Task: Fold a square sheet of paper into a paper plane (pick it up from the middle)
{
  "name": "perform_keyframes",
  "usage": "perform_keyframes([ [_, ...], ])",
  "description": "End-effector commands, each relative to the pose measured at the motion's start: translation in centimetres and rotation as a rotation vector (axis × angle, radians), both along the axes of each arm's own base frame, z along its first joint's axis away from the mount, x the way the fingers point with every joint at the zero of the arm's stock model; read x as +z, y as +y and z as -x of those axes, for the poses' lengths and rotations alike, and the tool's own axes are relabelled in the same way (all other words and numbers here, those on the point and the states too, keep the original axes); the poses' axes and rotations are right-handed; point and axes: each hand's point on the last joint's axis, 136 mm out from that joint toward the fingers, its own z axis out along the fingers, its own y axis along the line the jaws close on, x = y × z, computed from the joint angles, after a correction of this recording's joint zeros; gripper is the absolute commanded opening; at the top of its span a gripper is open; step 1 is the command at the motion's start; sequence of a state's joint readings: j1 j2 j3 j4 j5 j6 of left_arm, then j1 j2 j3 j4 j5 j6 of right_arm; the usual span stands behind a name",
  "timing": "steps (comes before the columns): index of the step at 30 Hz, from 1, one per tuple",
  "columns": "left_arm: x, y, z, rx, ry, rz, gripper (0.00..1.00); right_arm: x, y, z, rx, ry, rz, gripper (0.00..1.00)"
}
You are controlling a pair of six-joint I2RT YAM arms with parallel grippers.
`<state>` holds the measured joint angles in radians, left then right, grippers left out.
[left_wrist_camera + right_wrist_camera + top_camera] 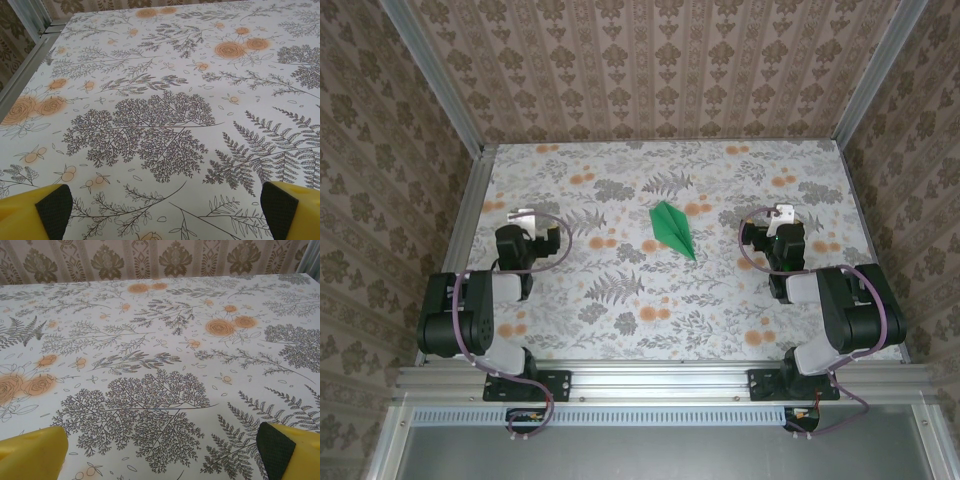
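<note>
Paper plane [673, 230] lies between left tool [167, 206] and right tool [156, 450], both spread apart and empty; a careless swing could flatten it.

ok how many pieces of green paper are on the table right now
1: the paper plane, lying near the middle of the table, a little right of centre. Little of the tabletop is covered, so a second hidden piece is unlikely.
</note>
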<state>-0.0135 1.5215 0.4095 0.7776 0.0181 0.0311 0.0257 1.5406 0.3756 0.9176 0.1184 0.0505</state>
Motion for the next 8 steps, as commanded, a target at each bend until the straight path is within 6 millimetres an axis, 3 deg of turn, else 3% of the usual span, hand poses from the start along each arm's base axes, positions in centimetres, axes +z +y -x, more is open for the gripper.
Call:
perform_keyframes([
  [1, 0.75, 0.11, -0.6, -0.002, -0.017, -0.024, 1.0, 0.42, 0.19, -0.46, 0.018, -0.017, 0.003, 1.0],
  [8, 0.8, 0.08, -0.61, -0.004, -0.019, -0.023, 1.0, 0.44, 0.19, -0.43, 0.019, -0.018, 0.004, 1.0],
])
